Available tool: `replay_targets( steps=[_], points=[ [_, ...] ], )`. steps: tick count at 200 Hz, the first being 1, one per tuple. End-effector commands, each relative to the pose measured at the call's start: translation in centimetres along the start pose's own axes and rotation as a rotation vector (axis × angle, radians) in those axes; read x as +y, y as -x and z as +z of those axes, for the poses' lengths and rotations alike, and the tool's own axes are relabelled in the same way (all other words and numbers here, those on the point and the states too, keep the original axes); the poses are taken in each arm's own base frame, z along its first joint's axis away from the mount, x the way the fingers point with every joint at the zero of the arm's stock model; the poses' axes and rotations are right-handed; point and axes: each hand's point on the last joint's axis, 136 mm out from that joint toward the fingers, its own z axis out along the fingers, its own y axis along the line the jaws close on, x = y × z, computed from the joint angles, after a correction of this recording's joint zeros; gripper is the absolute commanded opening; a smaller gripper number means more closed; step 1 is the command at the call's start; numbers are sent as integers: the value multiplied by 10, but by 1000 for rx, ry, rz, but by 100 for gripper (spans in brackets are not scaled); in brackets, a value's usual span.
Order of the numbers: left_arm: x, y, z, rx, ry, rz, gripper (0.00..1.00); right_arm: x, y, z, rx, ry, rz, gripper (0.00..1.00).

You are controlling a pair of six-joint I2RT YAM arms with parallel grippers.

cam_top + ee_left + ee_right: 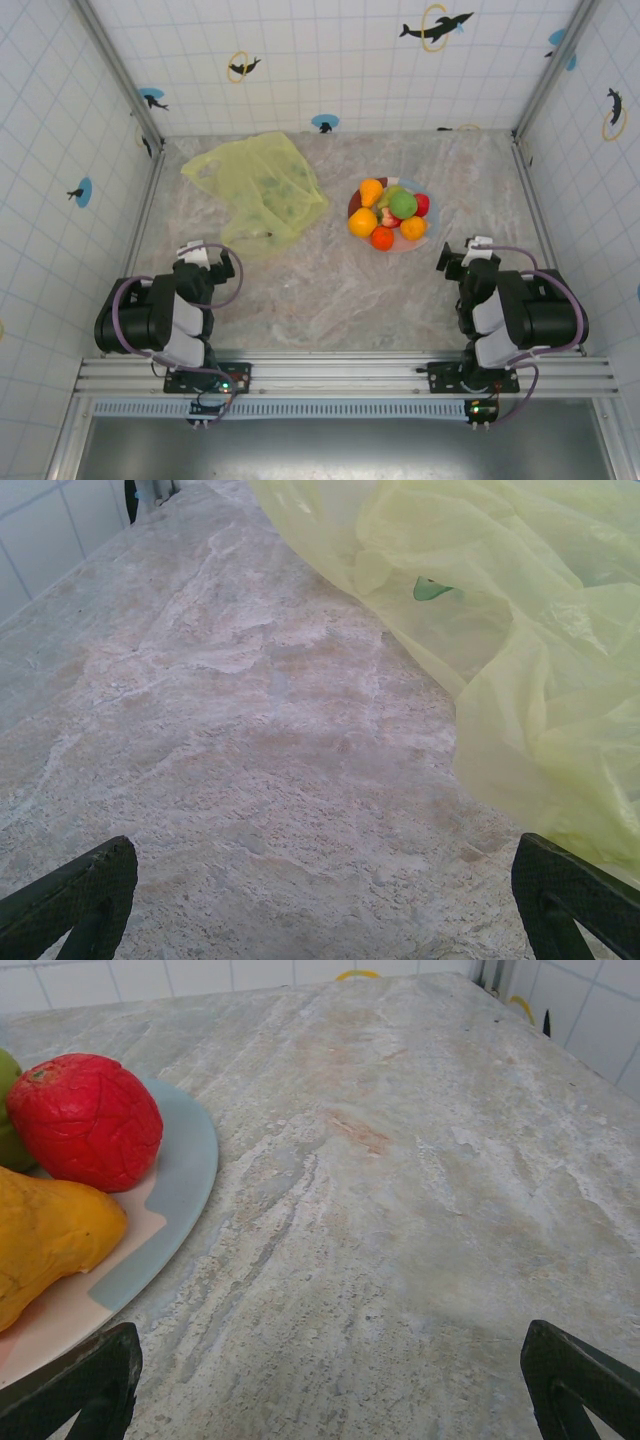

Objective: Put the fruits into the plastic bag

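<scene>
We show the fruits [390, 212] piled on a plate [185, 1160] right of centre on the desk [340, 290], with the plastic bag [262, 190] lying crumpled, apart to their left. The left claw [210, 256] and right claw [462, 256] stand released, holding nothing.

I log the fruits [390, 212], orange, green and red, heaped on a plate [188, 1172] right of centre. The plastic bag [258, 190], translucent yellow-green, lies crumpled far left, apart.
</scene>
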Motion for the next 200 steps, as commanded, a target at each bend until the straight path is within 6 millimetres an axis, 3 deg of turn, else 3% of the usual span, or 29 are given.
replay_targets(
  steps=[1,45,64,103,148,200],
  points=[
    [2,11,-4,-48,8,-31,98,-11,6,-6,-21,-66,16,99],
    [37,23,-13,-53,214,-145,98,-42,34,-25,-122,-222,150,99],
    [50,29,-17,-66,294,-277,98,-52,49,-28,-141,-266,252,99],
    [49,48,-6,-12,315,-461,98,-42,86,-26,-141,-210,345,100],
    [-2,72,6,69,34,-629,94,10,124,-22,-106,4,349,99],
    [-42,66,9,231,-44,-548,93,116,146,-24,-47,252,67,99]
  ],
)
